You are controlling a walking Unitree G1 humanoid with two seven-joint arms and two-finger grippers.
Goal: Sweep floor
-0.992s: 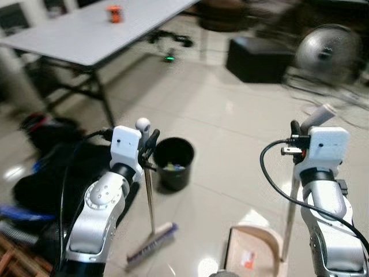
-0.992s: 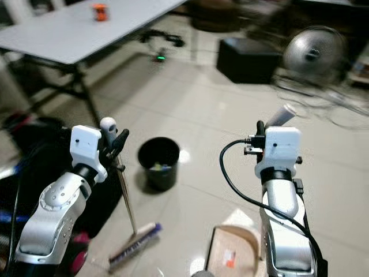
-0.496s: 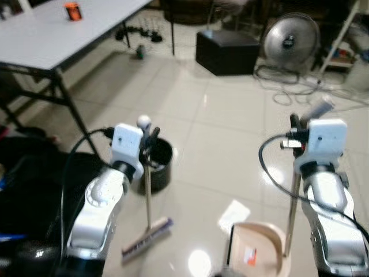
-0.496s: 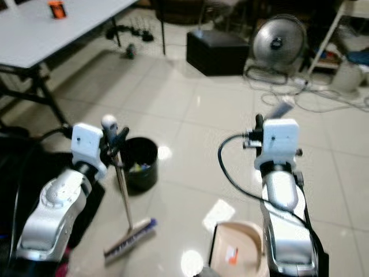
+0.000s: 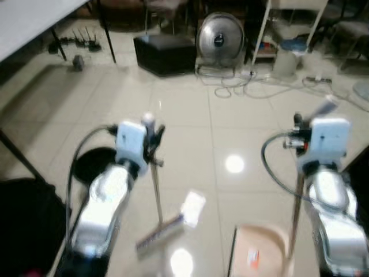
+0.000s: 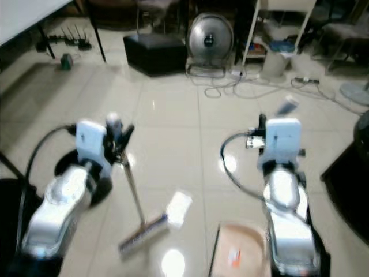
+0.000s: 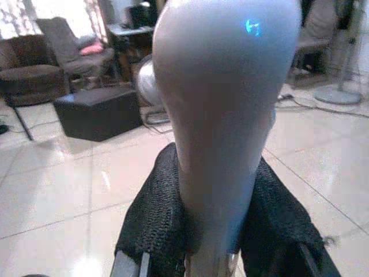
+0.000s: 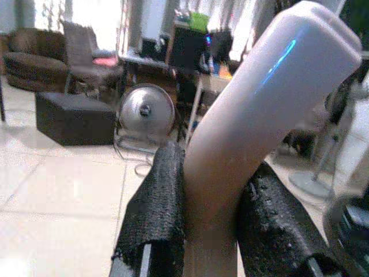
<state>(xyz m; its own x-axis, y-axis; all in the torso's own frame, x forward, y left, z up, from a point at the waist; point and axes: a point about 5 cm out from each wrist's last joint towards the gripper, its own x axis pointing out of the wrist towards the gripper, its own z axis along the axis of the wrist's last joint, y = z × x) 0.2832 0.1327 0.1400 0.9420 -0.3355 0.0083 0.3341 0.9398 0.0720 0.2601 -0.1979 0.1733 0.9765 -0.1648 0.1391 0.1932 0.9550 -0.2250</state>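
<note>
A glossy pale tile floor (image 5: 184, 115) fills the scene, throwing back bright spots of ceiling light. At far left a white table (image 5: 34, 17) edge stands above a black round bin (image 5: 95, 164) on the tiles. The left gripper (image 5: 153, 137) is clamped on the top of the broom (image 5: 157, 190), whose handle slants down to a bristle head (image 5: 161, 234) resting on the floor beside a scrap of white paper (image 5: 192, 206). Along the back wall sit a black box (image 5: 164, 53), a round floor fan (image 5: 219, 37) and loose cables (image 5: 248, 86). At right, the right gripper (image 5: 300, 124) grips the grey handle of the dustpan (image 5: 259, 254), its beige pan flat on the tiles with an orange-and-white sticker inside.
</note>
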